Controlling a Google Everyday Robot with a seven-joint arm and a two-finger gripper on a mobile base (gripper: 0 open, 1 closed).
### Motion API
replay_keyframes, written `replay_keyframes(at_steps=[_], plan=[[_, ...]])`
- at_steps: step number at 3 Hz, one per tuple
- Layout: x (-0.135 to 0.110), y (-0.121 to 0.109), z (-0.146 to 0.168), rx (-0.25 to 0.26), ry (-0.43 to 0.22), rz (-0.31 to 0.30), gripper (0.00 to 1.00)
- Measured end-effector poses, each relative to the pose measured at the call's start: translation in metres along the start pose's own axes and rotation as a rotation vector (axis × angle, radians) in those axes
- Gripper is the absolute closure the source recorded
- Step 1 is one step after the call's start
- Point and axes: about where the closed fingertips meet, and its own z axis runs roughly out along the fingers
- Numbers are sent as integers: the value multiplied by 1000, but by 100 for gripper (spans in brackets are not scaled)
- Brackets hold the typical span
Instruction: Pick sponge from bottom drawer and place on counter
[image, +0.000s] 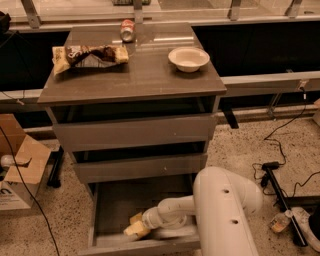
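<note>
The bottom drawer (107, 205) is pulled open at the foot of the cabinet. The pale-yellow sponge (136, 225) lies inside it near the front wall. My gripper (142, 223) reaches down into the drawer from the right and sits right at the sponge, partly covering it. My white arm (220, 210) fills the lower right of the view. The counter (140, 75) is the dark wooden top of the cabinet, well above the gripper.
On the counter lie a long yellow-brown snack bag (90, 56), a white bowl (188, 58) and a tipped can (128, 30). The two upper drawers are shut. A cardboard box (17, 170) stands on the floor at left; cables and a bottle (279, 222) lie at right.
</note>
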Motion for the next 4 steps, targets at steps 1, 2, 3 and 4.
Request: replay_keyframes(at_steps=[1, 2, 3, 4], plan=[[9, -13, 28, 30, 12, 51, 0], [11, -16, 31, 43, 15, 77, 18], [9, -15, 28, 47, 12, 87, 43], [8, -14, 26, 47, 12, 87, 66]])
